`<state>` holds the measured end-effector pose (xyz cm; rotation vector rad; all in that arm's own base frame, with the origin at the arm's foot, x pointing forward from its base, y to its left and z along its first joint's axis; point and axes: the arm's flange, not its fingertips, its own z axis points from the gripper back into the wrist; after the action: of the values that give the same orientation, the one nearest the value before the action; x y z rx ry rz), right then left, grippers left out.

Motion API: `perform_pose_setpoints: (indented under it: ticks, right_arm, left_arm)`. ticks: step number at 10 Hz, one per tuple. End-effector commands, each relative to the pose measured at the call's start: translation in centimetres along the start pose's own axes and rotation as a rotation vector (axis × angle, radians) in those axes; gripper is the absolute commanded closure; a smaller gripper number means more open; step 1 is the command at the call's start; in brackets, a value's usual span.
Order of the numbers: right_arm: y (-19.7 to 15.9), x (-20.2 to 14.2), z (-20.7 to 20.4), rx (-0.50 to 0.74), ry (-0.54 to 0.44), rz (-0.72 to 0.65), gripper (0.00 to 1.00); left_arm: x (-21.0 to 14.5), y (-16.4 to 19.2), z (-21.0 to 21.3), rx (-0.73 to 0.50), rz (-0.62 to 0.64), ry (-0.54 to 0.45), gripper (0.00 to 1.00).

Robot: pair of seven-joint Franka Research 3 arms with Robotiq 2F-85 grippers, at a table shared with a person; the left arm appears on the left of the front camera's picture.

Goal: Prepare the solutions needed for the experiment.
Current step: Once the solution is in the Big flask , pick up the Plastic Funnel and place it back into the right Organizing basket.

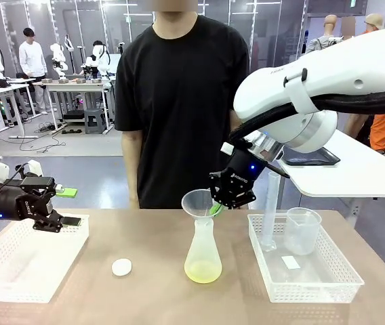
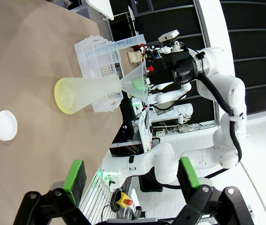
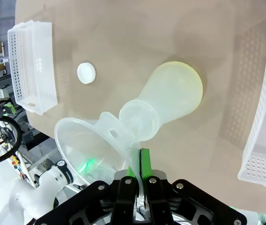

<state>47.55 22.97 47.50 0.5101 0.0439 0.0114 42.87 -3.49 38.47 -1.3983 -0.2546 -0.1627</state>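
Front view: right gripper (image 1: 218,208) pinches clear plastic funnel (image 1: 195,200); left gripper (image 1: 69,206) gapes empty. Light, sloshing pale yellow solution (image 1: 203,273): grip its frosted conical flask (image 1: 203,245) by the neck.

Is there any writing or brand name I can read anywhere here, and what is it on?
One name reads for certain.
On the right gripper, black body: small white lettering, "ROBOTIQ".
On the left gripper, black body: small white lettering, too small to read.
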Motion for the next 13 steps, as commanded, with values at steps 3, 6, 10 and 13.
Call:
perform_pose_setpoints:
  ticks: [3,6,10,13]
  right_arm:
    - [0.3,-1.3,3.1,0.038,-0.023,0.023,1.00]
    - [0.3,-2.1,4.6,0.068,-0.034,0.054,1.00]
    - [0.2,-3.9,6.7,0.091,-0.066,0.093,1.00]
    - [0.3,-5.2,8.3,0.085,-0.081,0.124,1.00]
  left_arm:
    - [0.1,-0.2,0.0,-0.005,-0.013,-0.001,0.00]
    - [0.1,-0.2,0.0,-0.005,-0.013,-0.001,0.00]
    - [0.1,-0.2,0.0,-0.005,-0.013,-0.001,0.00]
    - [0.1,-0.2,0.0,-0.005,-0.013,-0.001,0.00]
